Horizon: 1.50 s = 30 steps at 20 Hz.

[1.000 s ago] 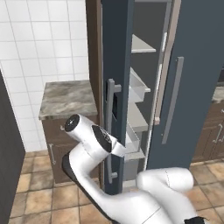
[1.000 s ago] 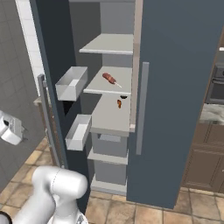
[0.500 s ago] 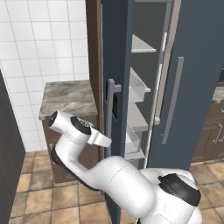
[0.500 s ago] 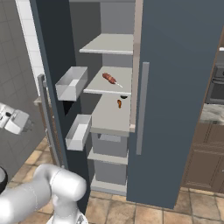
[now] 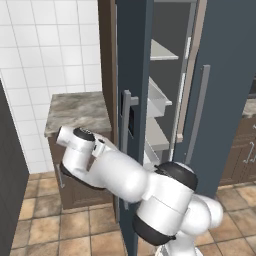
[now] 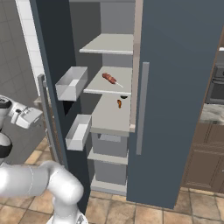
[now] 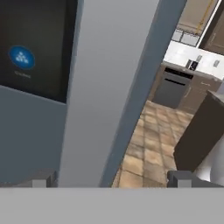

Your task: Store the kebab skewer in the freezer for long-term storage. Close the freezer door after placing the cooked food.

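From the left base view the freezer door [image 5: 134, 100] stands edge-on, but its inner bins and some of the shelves behind it are visible. The kebab skewer [image 6: 110, 79] shows clearly from the right: lying on the second shelf [image 6: 109, 82] inside the freezer [image 6: 175, 87], at about eleven o'clock of a small orange bit on the shelf below, too small to identify. The arm folds low and sweeps out to nine o'clock, outside the open door. The pincer [image 7: 111, 180] is spread wide, released, grasping nothing, its tips either side of the door's long grey handle [image 7: 100, 87], the dispenser panel [image 7: 35, 48] at ten o'clock.
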Motion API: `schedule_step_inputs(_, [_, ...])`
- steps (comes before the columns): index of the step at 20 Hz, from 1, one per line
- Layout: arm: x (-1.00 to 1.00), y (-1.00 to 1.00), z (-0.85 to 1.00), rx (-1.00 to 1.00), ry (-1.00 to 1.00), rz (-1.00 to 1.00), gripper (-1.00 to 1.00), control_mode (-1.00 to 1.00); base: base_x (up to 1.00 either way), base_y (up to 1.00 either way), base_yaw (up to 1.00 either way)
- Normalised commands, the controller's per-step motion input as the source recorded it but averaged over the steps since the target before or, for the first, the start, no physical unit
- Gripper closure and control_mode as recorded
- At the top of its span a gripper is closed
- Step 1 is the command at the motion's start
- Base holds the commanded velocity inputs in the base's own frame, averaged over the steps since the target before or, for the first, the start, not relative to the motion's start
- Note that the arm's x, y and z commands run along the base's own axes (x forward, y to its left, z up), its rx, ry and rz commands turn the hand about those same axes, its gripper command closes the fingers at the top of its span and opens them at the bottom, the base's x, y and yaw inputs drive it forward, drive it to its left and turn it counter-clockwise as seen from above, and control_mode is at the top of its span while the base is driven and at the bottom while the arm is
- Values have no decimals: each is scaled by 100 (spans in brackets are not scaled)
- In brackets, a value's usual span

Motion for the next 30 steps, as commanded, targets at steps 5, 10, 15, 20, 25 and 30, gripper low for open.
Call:
schedule_step_inputs(5, [8,1,0,-13,-9,0,-100,-100,0,0,0])
schedule_step_inputs(10, [8,3,0,-9,-2,0,-100,-100,0,0,0])
schedule_step_inputs(15, [25,0,0,-4,0,0,-100,-100,0,0,0])
schedule_step_inputs(20, [0,-11,0,-4,0,0,-100,-100,0,0,0])
schedule_step_inputs(25, [-12,-30,0,-5,0,0,-100,-100,0,0,0])
schedule_step_inputs(30, [-25,-45,0,-2,0,0,-100,-100,0,0,0])
